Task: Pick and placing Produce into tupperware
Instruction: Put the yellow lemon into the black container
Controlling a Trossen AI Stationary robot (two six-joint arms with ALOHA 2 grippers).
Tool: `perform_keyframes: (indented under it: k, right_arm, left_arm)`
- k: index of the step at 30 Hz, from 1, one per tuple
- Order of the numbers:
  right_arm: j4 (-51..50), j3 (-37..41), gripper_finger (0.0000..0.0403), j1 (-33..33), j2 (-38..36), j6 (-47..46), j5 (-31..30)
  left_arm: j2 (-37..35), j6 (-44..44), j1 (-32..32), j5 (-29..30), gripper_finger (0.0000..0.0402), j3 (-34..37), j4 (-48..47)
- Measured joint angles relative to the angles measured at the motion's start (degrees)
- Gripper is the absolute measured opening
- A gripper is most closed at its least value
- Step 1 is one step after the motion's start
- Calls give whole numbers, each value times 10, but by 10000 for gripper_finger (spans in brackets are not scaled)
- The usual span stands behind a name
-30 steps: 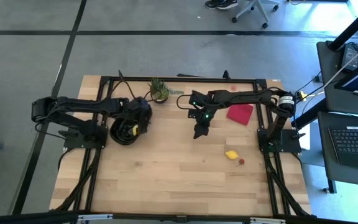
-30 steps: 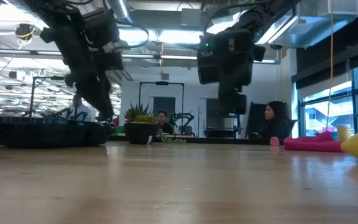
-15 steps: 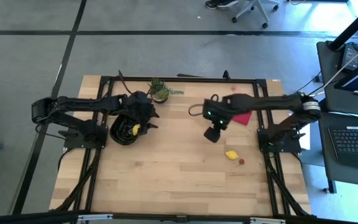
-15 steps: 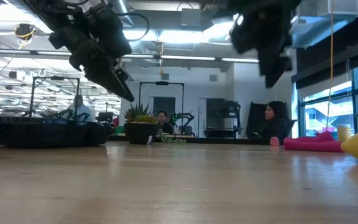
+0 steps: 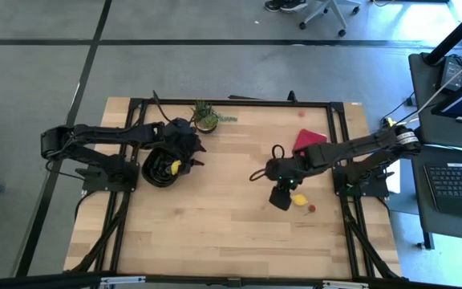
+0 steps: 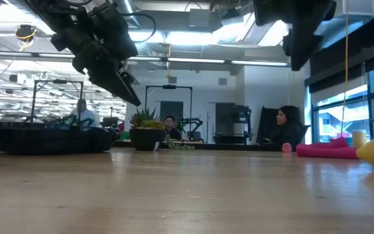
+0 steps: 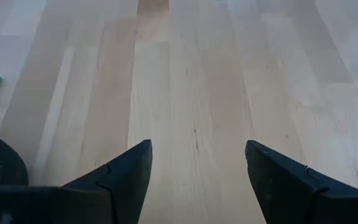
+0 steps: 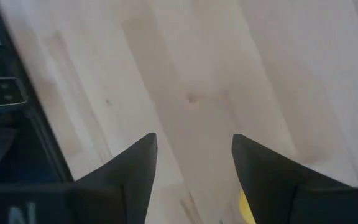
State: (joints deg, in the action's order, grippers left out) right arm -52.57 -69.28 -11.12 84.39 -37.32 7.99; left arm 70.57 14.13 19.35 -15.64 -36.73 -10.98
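The right gripper (image 5: pixel 281 197) hangs over the pale wooden table (image 5: pixel 215 225), just beside a small yellow lemon-like toy fruit (image 5: pixel 298 200), with its two dark fingers (image 8: pixel 129 174) spread apart and nothing between them; a tiny red berry (image 5: pixel 312 209) lies on the wood just past the lemon; a flat red square (image 5: pixel 309 143) lies nearby, toward the back edge. Across the table, the left gripper (image 5: pixel 192 149) hovers at the rim of the black shallow plastic container (image 5: pixel 152 172), fingers (image 7: pixel 124 171) wide and empty over bare boards; a yellow piece (image 5: pixel 173 168) sits inside that container; a small potted green plant (image 5: pixel 207 117) stands just behind it.
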Motion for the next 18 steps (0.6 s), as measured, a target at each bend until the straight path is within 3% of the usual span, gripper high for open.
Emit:
perform_keyframes:
  k: [6,12,18]
  right_arm:
    - [28,0,213,-1,3,-25,-9]
    - [-53,0,250,-11,11,-71,-78]
    - [-116,0,290,-13,33,-93,-83]
  left_arm:
    - [0,-1,0,0,249,0,0]
    - [0,0,0,9,249,0,1]
    - [0,-1,0,36,249,0,1]
